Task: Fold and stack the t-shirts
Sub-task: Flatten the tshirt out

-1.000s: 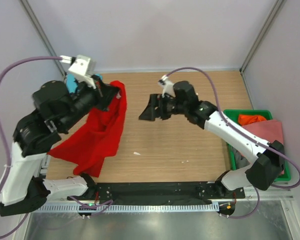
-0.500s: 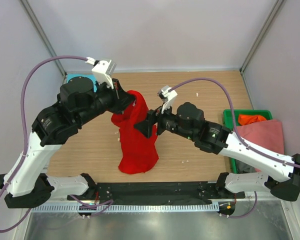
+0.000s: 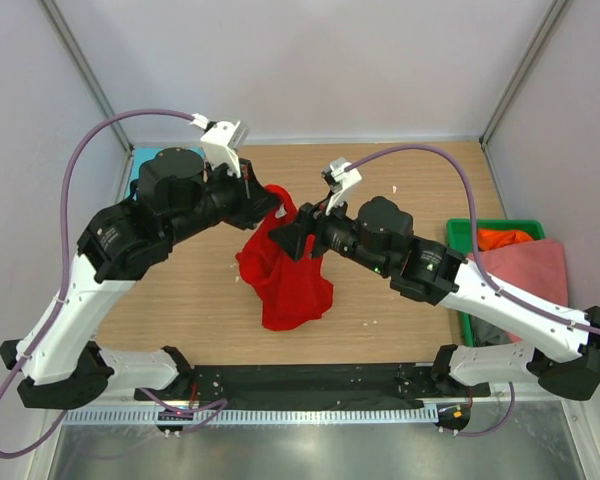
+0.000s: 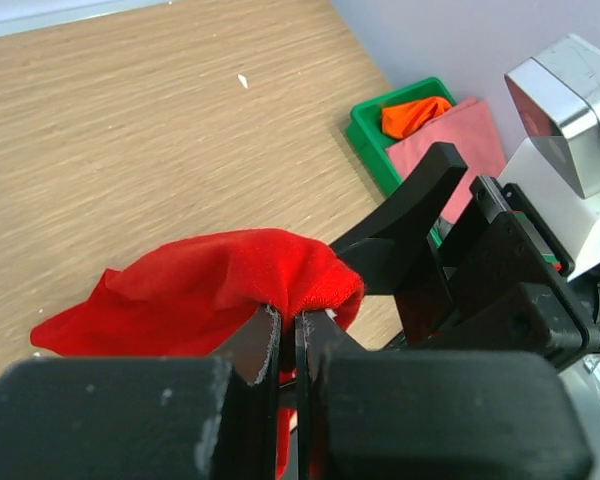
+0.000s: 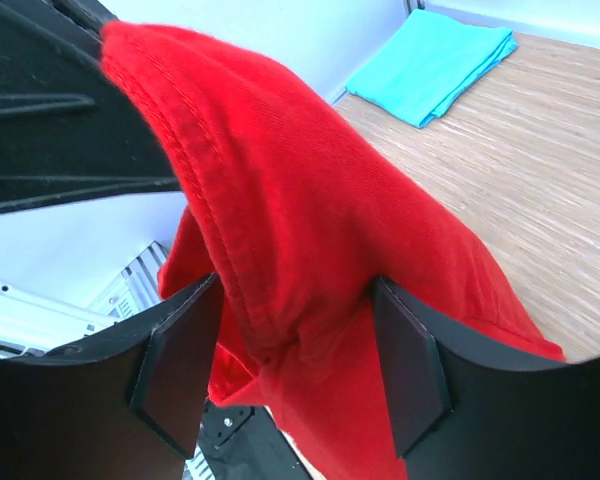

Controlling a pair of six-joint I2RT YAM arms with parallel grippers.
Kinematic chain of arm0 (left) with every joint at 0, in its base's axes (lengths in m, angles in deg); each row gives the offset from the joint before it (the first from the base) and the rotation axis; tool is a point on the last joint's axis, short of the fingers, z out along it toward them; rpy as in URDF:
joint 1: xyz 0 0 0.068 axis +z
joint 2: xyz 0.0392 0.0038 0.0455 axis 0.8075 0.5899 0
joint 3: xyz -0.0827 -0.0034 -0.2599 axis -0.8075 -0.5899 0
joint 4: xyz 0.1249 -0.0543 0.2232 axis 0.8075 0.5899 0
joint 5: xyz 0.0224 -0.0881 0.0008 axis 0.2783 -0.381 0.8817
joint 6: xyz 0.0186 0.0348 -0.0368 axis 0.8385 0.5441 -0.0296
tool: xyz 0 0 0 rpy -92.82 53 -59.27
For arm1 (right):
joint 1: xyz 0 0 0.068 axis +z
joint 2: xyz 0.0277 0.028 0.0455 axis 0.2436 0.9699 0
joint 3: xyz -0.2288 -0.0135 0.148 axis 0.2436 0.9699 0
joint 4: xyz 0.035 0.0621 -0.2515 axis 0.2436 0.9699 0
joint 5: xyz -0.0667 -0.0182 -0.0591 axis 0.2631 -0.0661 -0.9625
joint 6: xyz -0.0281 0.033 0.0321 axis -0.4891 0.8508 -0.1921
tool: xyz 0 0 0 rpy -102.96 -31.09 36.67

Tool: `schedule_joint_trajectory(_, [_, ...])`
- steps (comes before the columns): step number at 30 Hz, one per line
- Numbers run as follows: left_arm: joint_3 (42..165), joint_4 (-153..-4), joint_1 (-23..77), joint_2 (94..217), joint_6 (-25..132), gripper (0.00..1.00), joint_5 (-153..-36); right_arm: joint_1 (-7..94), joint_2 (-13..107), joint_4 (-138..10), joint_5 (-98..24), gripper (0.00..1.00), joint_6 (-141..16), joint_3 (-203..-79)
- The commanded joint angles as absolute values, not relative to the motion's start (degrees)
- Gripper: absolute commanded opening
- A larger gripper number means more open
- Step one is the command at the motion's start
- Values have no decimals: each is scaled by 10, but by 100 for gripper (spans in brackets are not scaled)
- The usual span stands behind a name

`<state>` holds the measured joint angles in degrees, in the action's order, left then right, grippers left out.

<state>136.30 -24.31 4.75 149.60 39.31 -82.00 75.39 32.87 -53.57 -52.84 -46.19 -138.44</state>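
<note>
The bright red t-shirt [image 3: 285,275] hangs bunched above the middle of the table. My left gripper [image 3: 269,204] is shut on its top fold; the left wrist view shows the jaws [image 4: 288,318] pinching the red cloth [image 4: 200,290]. My right gripper [image 3: 294,236] is open right beside it, its jaws standing wide on either side of a hanging fold of the red t-shirt [image 5: 310,250], midpoint of the fingertips [image 5: 295,370]. A folded turquoise t-shirt [image 5: 435,62] lies at the far left corner, mostly hidden by the left arm in the top view [image 3: 143,157].
A green crate [image 3: 458,232] stands at the right edge and holds an orange t-shirt [image 3: 500,238] and a salmon pink t-shirt [image 3: 532,262]; they also show in the left wrist view: the crate [image 4: 365,125], the orange t-shirt [image 4: 415,112], the pink t-shirt [image 4: 450,135].
The left gripper carried the red t-shirt from the table's left side to the middle and lowered it. The right gripper rose and now has its jaws around the hanging cloth.
</note>
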Motion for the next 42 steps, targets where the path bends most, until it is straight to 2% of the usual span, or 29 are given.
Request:
schedule_joint_trajectory(1, [1394,-250,47,1496,385,0,-835,758,325,-568,-538,67,-458,-1393])
schedule_joint_trajectory(2, [1395,-248,47,1497,386,0,-836,758,327,-568,-535,67,-459,-1399])
schedule_joint_trajectory(4, [1393,-244,47,1495,387,0,-835,758,337,-562,-532,45,-457,-1409])
schedule_joint_trajectory(5, [1392,-243,48,1492,390,0,-835,757,338,-548,-539,30,-455,-1418])
schedule_joint_trajectory(6, [1390,-242,47,1489,393,0,-832,758,338,-537,-564,2,-454,-1422])
schedule_joint_trajectory(8, [1384,-231,47,1481,408,0,-820,757,328,-525,-573,1,-457,-1421])
schedule_joint_trajectory(10, [1371,-220,48,1469,414,18,-797,758,319,-515,-581,1,-454,-1422])
schedule_joint_trajectory(11, [1363,-213,48,1463,421,31,-796,758,313,-513,-578,1,-450,-1426])
schedule_joint_trajectory(12, [1342,-211,48,1457,423,53,-795,757,313,-509,-574,1,-446,-1432])
schedule_joint_trajectory(14, [1302,-226,48,1425,426,67,-817,757,310,-504,-560,1,-434,-1445])
schedule_joint_trajectory(15, [1282,-237,48,1411,425,78,-826,758,309,-503,-556,1,-423,-1448])
schedule_joint_trajectory(18, [1197,-270,48,1349,424,89,-853,757,297,-502,-549,1,-414,-1454])
schedule_joint_trajectory(21, [1143,-273,48,1301,420,94,-861,758,287,-489,-554,1,-405,-1462])
schedule_joint_trajectory(26, [1059,-249,48,1224,384,97,-861,758,284,-453,-555,1,-396,-1490])
schedule_joint_trajectory(30, [968,-289,48,1167,337,100,-924,758,286,-430,-582,1,-384,-1517])
schedule_joint_trajectory(32, [935,-316,47,1164,302,99,-958,758,293,-403,-616,1,-368,-1547])
schedule_joint_trajectory(33, [913,-325,46,1168,292,92,-964,757,296,-393,-645,1,-353,-1557])
schedule_joint_trajectory(34, [902,-344,40,1169,283,90,-956,757,300,-375,-658,1,-345,-1581])
schedule_joint_trajectory(36, [893,-360,21,1175,289,86,-925,758,319,-350,-683,1,-320,-1608])
schedule_joint_trajectory(39, [939,-369,-89,1230,344,82,-800,757,347,-289,-735,1,-281,-1659])
schedule_joint_trajectory(40, [971,-359,-121,1271,356,82,-709,757,353,-270,-751,1,-277,-1675])
schedule_joint_trajectory(42, [1003,-353,-192,1315,388,83,-603,757,364,-256,-770,1,-260,-1686])
